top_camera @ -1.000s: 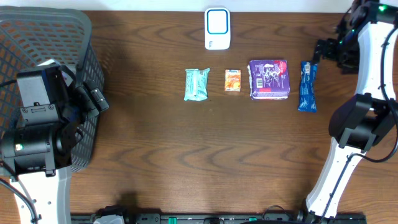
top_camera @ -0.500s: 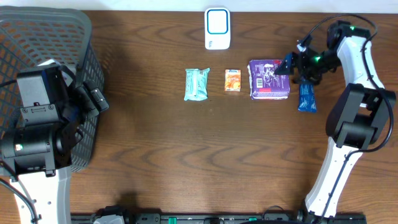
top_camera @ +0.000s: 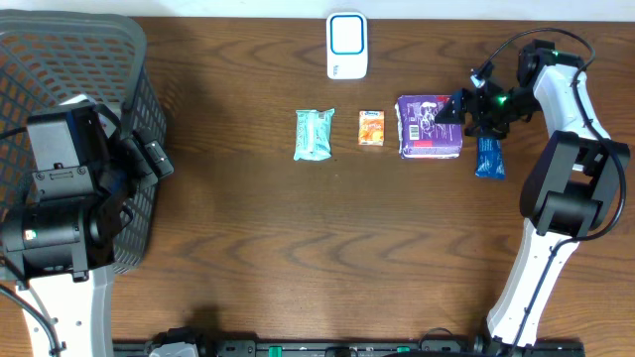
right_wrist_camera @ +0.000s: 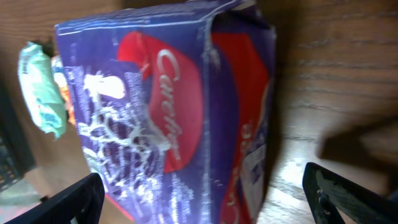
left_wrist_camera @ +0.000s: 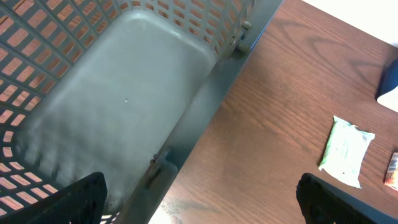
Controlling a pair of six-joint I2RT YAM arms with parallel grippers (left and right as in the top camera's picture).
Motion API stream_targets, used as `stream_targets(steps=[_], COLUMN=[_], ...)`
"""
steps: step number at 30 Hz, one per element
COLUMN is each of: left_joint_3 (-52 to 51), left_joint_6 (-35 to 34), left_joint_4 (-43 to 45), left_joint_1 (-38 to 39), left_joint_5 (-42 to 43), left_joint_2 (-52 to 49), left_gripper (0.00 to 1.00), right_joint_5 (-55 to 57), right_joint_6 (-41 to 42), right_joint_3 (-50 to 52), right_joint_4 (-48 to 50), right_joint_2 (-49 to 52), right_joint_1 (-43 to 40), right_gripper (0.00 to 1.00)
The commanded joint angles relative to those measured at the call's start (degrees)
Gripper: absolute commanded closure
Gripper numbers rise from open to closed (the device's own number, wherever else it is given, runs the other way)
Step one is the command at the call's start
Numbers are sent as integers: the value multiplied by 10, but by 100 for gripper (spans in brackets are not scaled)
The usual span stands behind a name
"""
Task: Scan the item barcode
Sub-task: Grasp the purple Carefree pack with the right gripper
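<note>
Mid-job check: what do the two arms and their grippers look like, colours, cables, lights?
Both arms have white shells and black joint housings. The left arm carries a boxy black block and a small green light low down. The right arm has a thin black cable looping near its wrist, with green lights there. The fingers on both are black.

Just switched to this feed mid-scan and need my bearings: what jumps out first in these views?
The purple Carefree pack fills the right wrist view, with the open right pincer poised at its right edge. It lies in a row with a teal pouch, a small orange box and a blue wrapper, near the white scanner. A big grey mesh basket takes up the table's left end.
</note>
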State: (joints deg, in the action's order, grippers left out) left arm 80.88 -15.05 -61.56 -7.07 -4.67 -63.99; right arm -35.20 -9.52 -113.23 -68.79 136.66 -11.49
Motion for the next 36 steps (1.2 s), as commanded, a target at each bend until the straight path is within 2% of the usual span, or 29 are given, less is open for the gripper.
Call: stream_targets(steps=[1,4,6,8,9,13,14,20,26,29,36], left_joint_3=[11,11,11,11,11,11,11,11,11,11,11], left_joint_6=[-3,-3,-3,-3,-3,-3,-3,-3,-3,-3,-3], left_joint_4=[-2,-2,-2,-2,-2,-2,-2,-2,-2,-2,-2], left_joint_1=[-2,-2,-2,-2,-2,-2,-2,-2,-2,-2,-2], left_joint_5=[-5,-5,-5,-5,-5,-5,-5,-5,-5,-5,-5], left_joint_2=[0,0,0,0,0,0,0,0,0,0,0], left_gripper=[2,2,2,2,2,2,2,2,2,2,2], right_joint_5=[16,16,10,3,3,4,4,22,120,136,194], right_joint_6=[4,22,28,29,32,38,45,82,127,153,205], right_joint_3=[18,41,63,79,82,78,75,46,9,-8,-79], right_joint_4=[14,43,68,84,86,86,85,81,67,62,5], right_joint_2=[-13,-13,-13,-13,-13,-13,-13,-14,-14,-14,-16], right_joint_1=[3,3,5,7,9,22,26,75,147,177,198], right_gripper=[4,9,17,29,39,89,99,99,99,99,99])
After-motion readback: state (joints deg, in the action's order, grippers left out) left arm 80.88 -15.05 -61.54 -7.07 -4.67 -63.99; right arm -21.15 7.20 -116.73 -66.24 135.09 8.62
